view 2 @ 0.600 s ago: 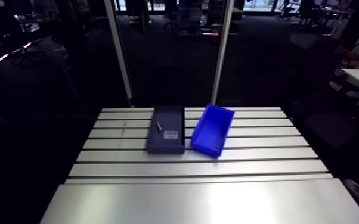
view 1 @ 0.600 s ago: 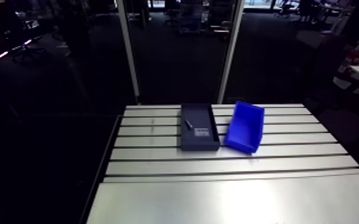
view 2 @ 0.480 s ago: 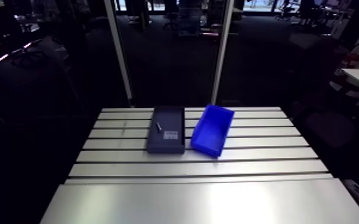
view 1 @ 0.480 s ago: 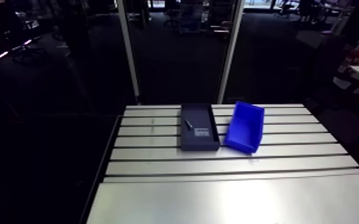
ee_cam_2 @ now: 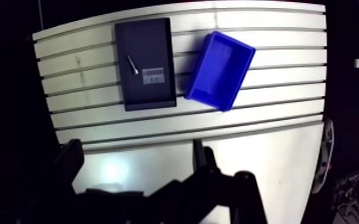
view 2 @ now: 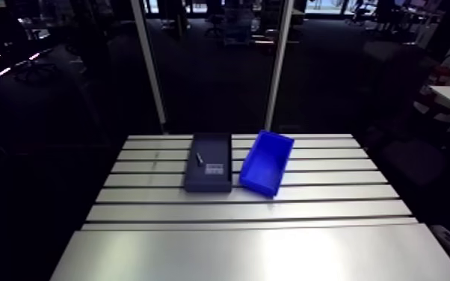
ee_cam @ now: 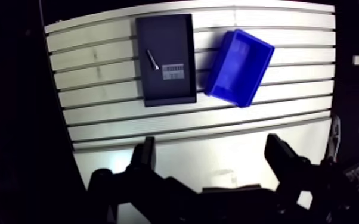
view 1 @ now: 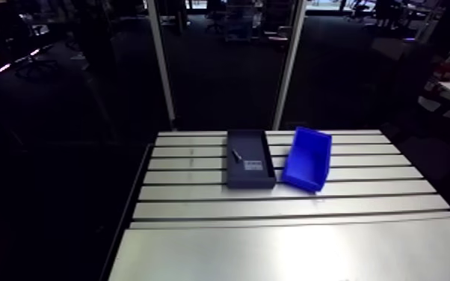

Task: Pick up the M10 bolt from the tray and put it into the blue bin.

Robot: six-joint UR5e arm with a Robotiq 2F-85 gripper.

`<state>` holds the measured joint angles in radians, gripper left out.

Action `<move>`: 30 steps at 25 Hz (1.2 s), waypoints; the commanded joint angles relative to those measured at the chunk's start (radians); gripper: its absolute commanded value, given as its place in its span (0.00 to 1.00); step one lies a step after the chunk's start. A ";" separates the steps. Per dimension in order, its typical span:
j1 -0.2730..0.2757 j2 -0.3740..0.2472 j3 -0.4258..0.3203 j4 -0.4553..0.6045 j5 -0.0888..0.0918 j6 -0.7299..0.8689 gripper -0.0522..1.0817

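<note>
- Dark fingers (ee_cam: 147, 156) of the gripper (ee_cam: 213, 161) are standing wide apart and holding nothing, hanging high above the near edge of the surface (ee_cam: 217, 122).
- Nothing is changing between the earlier arm views and now. The framing and everything on the surface are sitting exactly as before, so the arm is judged to be pausing and the approach is yet to begin.
- Well ahead of the fingers, the dark tray (ee_cam: 161, 89) is lying toward the far edge of the surface, square with the slots.
- The M10 bolt (ee_cam: 152, 59) is resting slantwise on the tray floor, just beside a pale label (ee_cam: 173, 71), on the side away from the blue bin (ee_cam: 240, 65).
- The bin is sitting skewed just beside the tray and is looking empty.
- Bolt head and thread are showing too small to tell apart, and the arm view is not catching the gripper at all.
</note>
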<state>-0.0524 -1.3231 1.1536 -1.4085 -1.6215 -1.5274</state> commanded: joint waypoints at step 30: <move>0.040 0.131 0.369 -0.479 0.012 -0.391 0.05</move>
<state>-0.0170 -1.2368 1.5000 -1.8393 -1.6114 -1.9613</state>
